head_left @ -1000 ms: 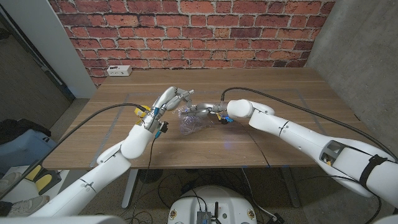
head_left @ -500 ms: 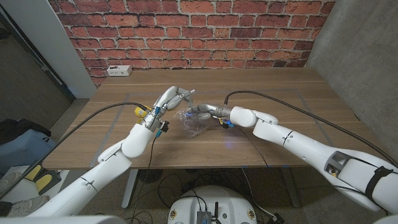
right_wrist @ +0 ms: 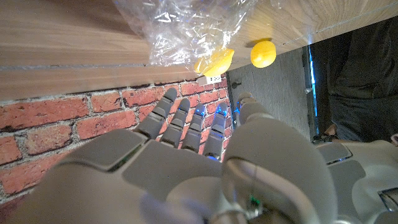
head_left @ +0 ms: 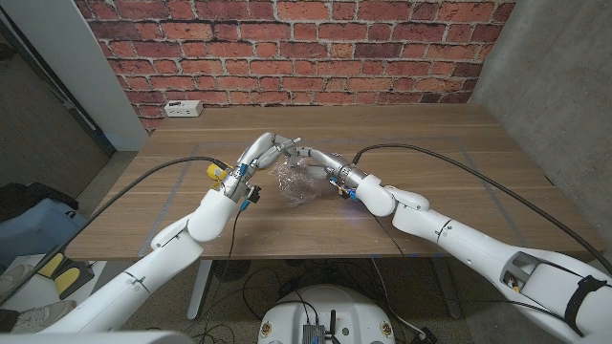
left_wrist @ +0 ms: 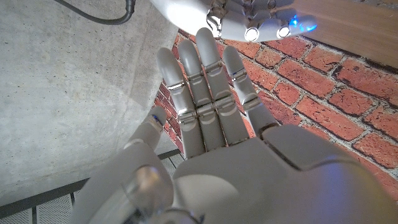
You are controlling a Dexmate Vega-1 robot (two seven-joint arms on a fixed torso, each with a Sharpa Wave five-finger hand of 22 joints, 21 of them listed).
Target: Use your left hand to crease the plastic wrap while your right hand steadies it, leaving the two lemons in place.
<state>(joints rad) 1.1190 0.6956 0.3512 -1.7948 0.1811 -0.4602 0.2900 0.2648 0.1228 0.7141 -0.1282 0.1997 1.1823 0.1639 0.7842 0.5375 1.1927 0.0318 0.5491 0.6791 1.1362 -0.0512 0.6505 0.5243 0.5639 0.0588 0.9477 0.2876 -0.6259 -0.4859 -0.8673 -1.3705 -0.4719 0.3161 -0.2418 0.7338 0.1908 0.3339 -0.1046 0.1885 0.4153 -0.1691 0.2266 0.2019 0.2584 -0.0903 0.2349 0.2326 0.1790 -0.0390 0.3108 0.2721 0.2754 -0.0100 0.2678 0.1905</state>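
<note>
A crumpled clear plastic wrap [head_left: 301, 183] lies bunched at the middle of the table. In the right wrist view the wrap [right_wrist: 186, 25] reaches over one lemon [right_wrist: 214, 62], and a second lemon [right_wrist: 263, 53] sits bare just beside it. My left hand [head_left: 273, 148] hovers at the wrap's far left side with straight fingers [left_wrist: 205, 93] and holds nothing. My right hand [head_left: 320, 161] hangs over the wrap's far edge, almost meeting the left fingertips. Its fingers [right_wrist: 186, 124] are stretched out with nothing in them. In the left wrist view the right hand [left_wrist: 249, 18] sits just beyond my left fingertips.
A white power strip [head_left: 182, 108] lies at the table's far left corner. The brick wall [head_left: 287, 48] stands behind the table. Bare wood [head_left: 430, 143] spreads to the right of the wrap. Someone in dark clothes [right_wrist: 354, 62] shows past the table's edge.
My right hand has turned and risen above the wrap, close to the left hand. The wrap looks more bunched. The left hand has hardly moved.
</note>
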